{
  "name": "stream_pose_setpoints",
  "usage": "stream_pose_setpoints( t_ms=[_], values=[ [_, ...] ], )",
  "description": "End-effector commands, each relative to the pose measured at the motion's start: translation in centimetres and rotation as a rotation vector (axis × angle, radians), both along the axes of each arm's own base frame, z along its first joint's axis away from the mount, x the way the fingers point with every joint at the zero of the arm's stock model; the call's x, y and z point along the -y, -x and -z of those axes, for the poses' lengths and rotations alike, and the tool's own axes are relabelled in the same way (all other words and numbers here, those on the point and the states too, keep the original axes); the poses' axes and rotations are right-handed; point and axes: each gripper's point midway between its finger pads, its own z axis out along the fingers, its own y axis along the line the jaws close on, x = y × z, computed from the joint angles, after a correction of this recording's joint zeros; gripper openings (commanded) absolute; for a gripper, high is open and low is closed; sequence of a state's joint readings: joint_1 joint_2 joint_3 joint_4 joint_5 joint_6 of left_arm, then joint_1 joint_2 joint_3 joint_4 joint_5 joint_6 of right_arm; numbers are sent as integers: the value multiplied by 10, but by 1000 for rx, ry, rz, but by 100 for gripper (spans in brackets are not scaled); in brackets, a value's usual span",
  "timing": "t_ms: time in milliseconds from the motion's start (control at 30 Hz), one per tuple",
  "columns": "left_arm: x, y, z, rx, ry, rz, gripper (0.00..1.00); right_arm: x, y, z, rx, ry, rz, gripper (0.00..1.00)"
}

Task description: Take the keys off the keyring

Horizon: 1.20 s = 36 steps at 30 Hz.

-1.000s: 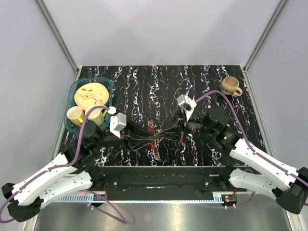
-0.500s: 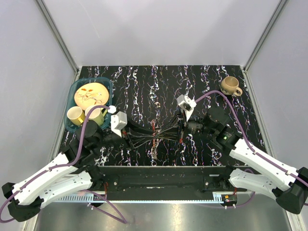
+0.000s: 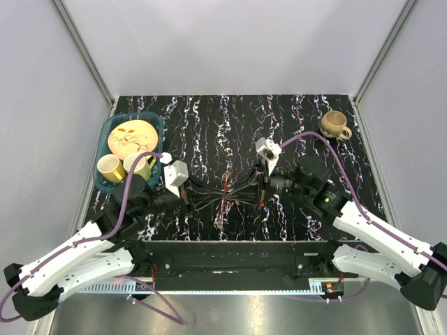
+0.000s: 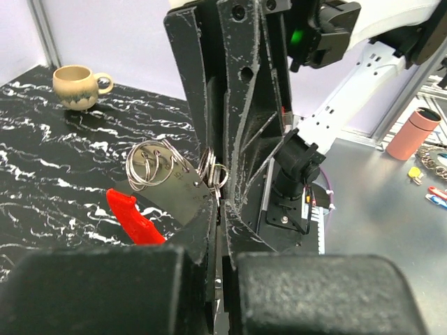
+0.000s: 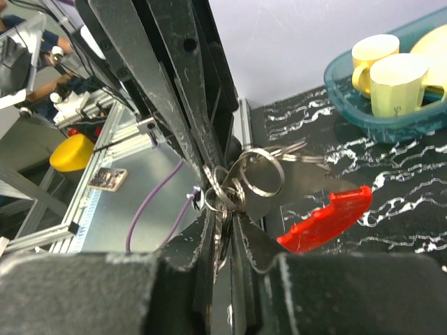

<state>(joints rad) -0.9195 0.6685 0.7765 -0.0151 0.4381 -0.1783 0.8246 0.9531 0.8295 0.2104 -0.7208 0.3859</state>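
The keyring [image 3: 223, 197] hangs between my two grippers above the middle of the black marbled table. In the left wrist view it is a cluster of silvery loops [image 4: 209, 167] with flat grey keys [image 4: 174, 199] and a bright red piece [image 4: 133, 220]. My left gripper [image 4: 221, 206] is shut on a thin key at the bunch's edge. My right gripper [image 5: 227, 216] is shut on the keyring [image 5: 227, 192], with the red piece [image 5: 325, 220] and keys [image 5: 293, 155] hanging to its right. In the top view the left gripper [image 3: 218, 196] and right gripper [image 3: 232, 195] meet tip to tip.
A teal tub [image 3: 157, 122] with a plate and two yellow mugs stands at the left rear and shows in the right wrist view [image 5: 349, 112]. A tan mug [image 3: 335, 124] stands at the back right, also in the left wrist view [image 4: 77, 85]. Purple cables trail from both arms.
My left gripper has moved right and slightly back, closing in on the right gripper. The key bunch still sits between the fingertips, only turned a little. The right arm barely moved.
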Motion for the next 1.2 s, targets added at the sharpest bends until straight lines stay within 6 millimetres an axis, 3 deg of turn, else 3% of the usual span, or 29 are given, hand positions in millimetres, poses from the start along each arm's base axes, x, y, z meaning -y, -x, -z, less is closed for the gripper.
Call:
stream_pose_setpoints(
  t_ms=[0,133,300,533,633,700,1067,1167],
  values=[
    [-5,-10,-12,17,35,-69,0,3,-6,-3,4,15,49,20],
    [-6,-14,-5,13,8,-96,0,4,-8,6,-16,39,71,22],
    [-7,-18,-1,7,1,-115,0,6,-8,11,-15,39,77,0],
    [-7,-22,6,-12,-22,-137,0,6,-9,16,-18,59,80,0],
    [-7,-24,7,-19,-29,-143,0,6,-8,24,-53,58,82,19],
    [-7,-25,6,-22,-31,-149,0,6,-7,27,-81,45,79,25],
    [-5,-21,1,-32,-2,-127,0,2,-8,32,-79,0,71,31],
    [-4,-20,0,-39,4,-122,0,1,-9,32,-68,-12,69,26]
  ],
)
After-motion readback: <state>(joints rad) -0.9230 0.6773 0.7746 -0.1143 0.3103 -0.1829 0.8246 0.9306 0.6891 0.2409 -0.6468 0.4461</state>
